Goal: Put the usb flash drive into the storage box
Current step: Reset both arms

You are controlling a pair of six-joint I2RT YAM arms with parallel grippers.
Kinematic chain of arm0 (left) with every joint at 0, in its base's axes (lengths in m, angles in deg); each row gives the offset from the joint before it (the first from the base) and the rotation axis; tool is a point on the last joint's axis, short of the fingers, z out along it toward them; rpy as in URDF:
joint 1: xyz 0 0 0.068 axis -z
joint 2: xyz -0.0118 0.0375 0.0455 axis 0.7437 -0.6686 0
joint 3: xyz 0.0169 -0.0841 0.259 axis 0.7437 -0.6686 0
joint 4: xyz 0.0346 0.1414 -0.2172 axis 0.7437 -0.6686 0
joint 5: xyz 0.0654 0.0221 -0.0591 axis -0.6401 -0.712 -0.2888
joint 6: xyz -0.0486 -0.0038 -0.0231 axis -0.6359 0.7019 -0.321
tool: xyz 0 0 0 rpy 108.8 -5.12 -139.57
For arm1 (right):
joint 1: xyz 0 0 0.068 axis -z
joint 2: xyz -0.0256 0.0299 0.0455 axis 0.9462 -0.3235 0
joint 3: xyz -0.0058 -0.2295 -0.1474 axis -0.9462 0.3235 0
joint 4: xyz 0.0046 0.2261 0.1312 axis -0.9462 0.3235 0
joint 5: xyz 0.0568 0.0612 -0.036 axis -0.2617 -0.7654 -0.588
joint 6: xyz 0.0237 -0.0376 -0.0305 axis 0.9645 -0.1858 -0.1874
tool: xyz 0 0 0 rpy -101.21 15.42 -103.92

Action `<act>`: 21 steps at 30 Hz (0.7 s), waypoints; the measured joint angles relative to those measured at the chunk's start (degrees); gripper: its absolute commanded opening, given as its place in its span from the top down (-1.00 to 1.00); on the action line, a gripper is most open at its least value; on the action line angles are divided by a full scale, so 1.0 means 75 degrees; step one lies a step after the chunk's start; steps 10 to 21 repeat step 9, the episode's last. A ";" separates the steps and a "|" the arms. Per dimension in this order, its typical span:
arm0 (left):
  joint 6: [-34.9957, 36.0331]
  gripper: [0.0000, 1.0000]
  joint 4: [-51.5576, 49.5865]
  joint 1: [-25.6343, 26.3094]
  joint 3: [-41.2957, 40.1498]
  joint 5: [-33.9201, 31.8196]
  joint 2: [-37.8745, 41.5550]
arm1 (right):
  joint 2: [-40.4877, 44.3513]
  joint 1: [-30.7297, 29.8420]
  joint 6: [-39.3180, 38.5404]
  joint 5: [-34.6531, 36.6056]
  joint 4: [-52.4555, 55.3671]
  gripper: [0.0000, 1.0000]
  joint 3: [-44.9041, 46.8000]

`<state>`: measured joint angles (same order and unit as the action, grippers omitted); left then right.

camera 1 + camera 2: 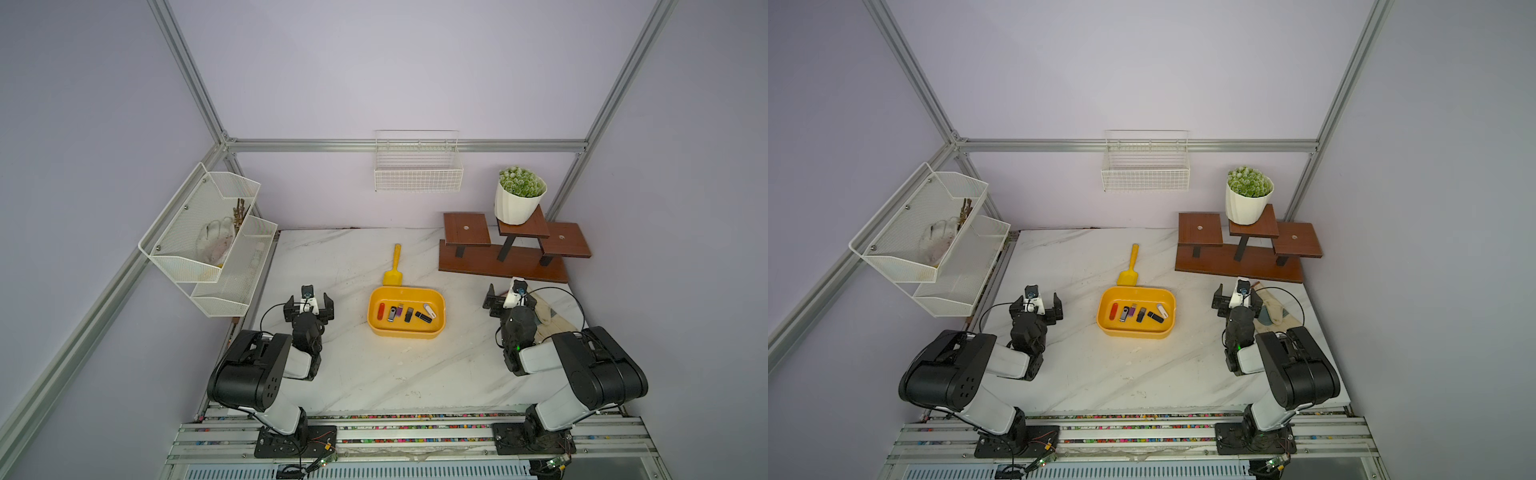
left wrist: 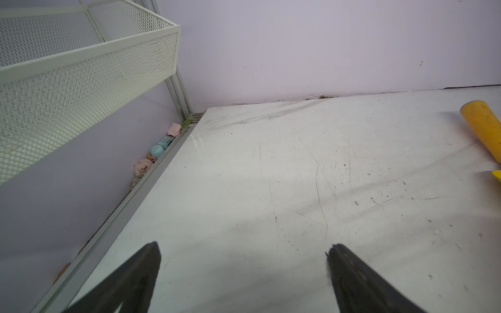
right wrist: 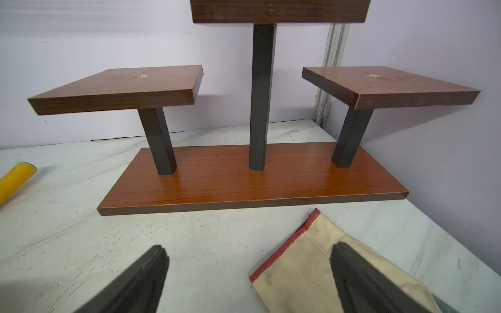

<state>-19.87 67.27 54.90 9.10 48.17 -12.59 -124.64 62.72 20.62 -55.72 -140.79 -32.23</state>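
The usb flash drives (image 1: 409, 314) lay inside the storage box (image 1: 405, 289), none on the table (image 1: 374, 374). The left gripper (image 2: 244, 245) and right gripper (image 3: 249, 246) were wide apart, holding nothing. The job looked done, so it was best not to bump the box.

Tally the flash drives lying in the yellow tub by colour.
red drive: 1
purple drive: 1
white drive: 1
black drives: 3 (one has a silver part)
Total: 6, all inside the storage box
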 measured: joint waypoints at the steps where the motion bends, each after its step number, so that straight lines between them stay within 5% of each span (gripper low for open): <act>1: 0.0000 -1.00 0.0000 0.0000 0.0000 0.0000 0.0000 | 0.0000 0.0003 0.0003 -0.0006 0.0020 -0.98 0.0000; 21: -0.0003 -1.00 0.0000 0.0000 0.0000 0.0000 0.0000 | 0.0000 0.0079 0.0041 -0.0154 0.0102 -0.99 -0.0082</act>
